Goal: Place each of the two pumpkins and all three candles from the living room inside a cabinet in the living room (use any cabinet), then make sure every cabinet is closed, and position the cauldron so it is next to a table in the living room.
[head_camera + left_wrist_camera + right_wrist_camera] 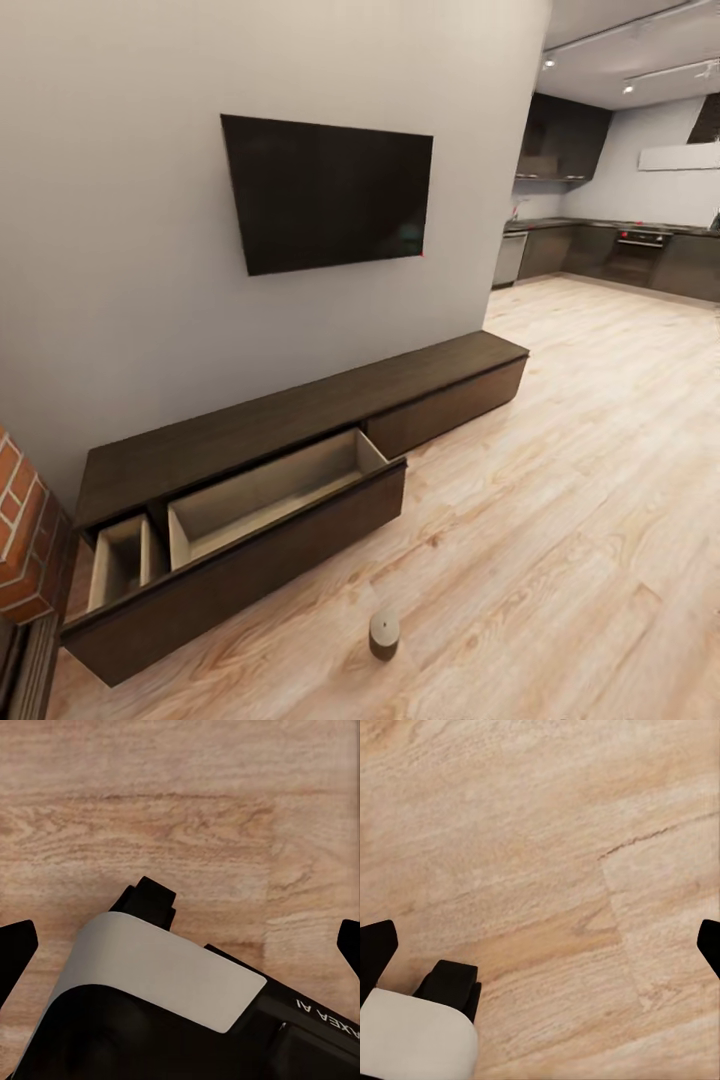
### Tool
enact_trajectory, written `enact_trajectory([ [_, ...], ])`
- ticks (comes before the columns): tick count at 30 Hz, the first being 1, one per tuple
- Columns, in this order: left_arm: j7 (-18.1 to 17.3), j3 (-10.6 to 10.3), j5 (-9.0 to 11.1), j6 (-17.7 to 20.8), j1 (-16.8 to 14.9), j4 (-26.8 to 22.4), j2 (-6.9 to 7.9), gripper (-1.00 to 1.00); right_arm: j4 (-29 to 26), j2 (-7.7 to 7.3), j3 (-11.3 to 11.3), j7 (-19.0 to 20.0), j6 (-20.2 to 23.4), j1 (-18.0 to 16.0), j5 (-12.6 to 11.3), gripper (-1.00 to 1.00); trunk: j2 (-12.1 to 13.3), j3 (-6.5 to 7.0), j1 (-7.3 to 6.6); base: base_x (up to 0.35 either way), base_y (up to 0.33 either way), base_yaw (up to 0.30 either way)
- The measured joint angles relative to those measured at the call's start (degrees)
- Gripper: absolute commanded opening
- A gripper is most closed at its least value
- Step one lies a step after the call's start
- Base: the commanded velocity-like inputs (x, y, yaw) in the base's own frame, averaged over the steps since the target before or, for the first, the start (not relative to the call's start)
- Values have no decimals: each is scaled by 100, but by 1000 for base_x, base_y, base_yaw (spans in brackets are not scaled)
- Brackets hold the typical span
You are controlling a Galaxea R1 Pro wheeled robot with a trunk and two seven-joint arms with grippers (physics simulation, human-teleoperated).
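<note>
In the left wrist view, two matte black, blunt gripper fingertips (16, 949) enter from opposite edges. Between them sits part of the robot's body: a smooth, light grey curved shell panel (157, 971) over a glossy black housing (300, 1035) bearing white lettering, partly cut off, ending in "AXEA AI". The right wrist view shows similar black fingertips (375, 952), a rounded white cover (416, 1035) and a small black block (451, 988).

Pale wood-plank floor (600, 480), bearing a long low dark cabinet (300, 420) and one stubby grey candle (384, 633).
</note>
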Motion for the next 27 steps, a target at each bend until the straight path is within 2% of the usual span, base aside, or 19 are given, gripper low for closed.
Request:
enact_trajectory([
  [4, 0, 0, 0, 0, 0, 1, 0, 100, 6, 74, -6, 0, 1, 0, -17, 100, 0, -19, 0, 0, 0, -163],
  [17, 0, 0, 0, 0, 0, 2, 0, 100, 6, 90, -7, 0, 2, 15, -21, 100, 0, -92, 0, 12, 0, -230],
  [27, 0, 0, 0, 0, 0, 9, 5, 100, 6, 90, -8, 0, 2, 50, -21, 100, 0, -114, 0, 238, 0, -269],
])
